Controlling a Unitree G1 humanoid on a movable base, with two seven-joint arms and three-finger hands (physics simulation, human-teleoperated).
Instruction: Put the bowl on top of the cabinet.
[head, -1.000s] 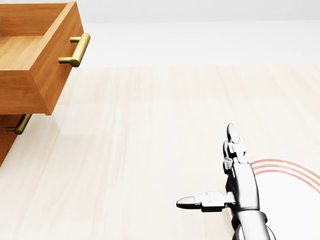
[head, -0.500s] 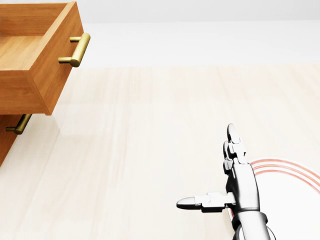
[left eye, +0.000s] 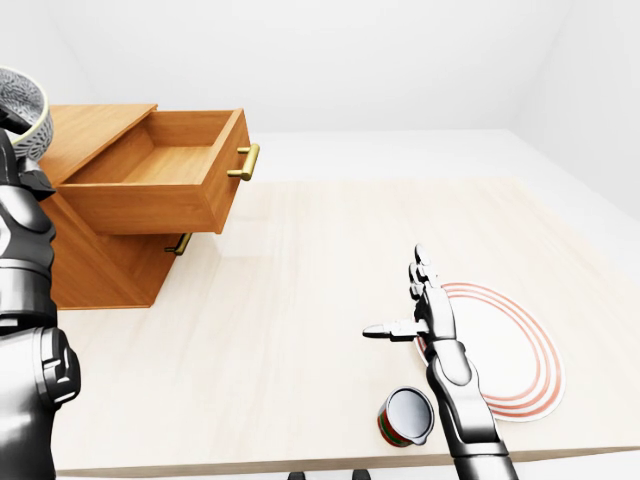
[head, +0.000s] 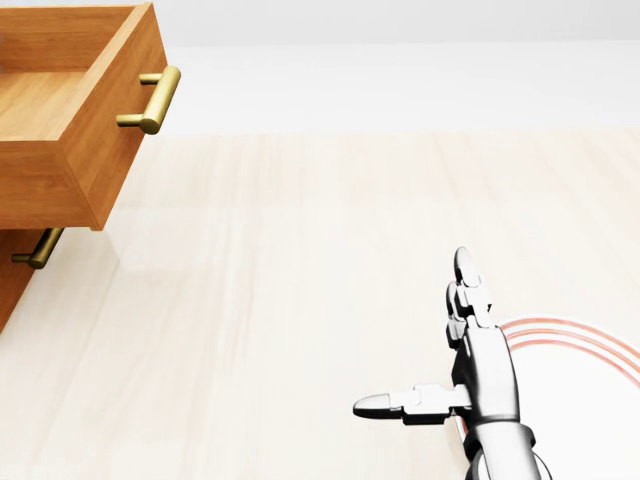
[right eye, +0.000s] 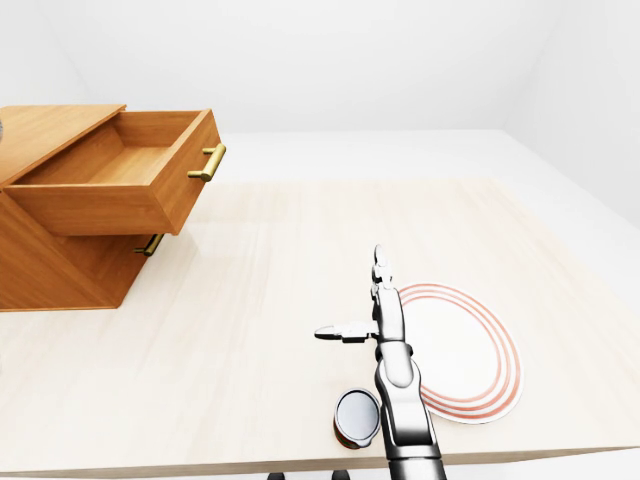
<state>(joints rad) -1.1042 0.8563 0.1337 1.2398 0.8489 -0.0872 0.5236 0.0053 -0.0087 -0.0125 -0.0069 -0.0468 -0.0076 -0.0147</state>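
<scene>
Two arms enter the left-eye view. The left hand (left eye: 25, 125) rises at the far left edge and carries the bowl (left eye: 28, 108), a patterned grey vessel with a pale rim, held high beside the cabinet (left eye: 95, 270); how its fingers sit on the bowl cannot be told, since only the wrist and the bowl's edge show. The bowl is above the level of the cabinet's top but left of it, not resting on it. The cabinet's upper drawer (left eye: 165, 185) stands pulled out, with a brass handle (left eye: 246, 162) on its face; a second brass handle (left eye: 180, 244) shows below it. The right hand (head: 462, 352) hovers low over the tabletop (left eye: 300, 300), its fingers (head: 465, 270) held close together and pointing forward, thumb pointing toward the view's left, gripping nothing. Just right of that hand lies a white plate (right eye: 470, 350) with red rings. Near the tabletop's bottom edge a small can (left eye: 405, 417) lies beside the right forearm.
</scene>
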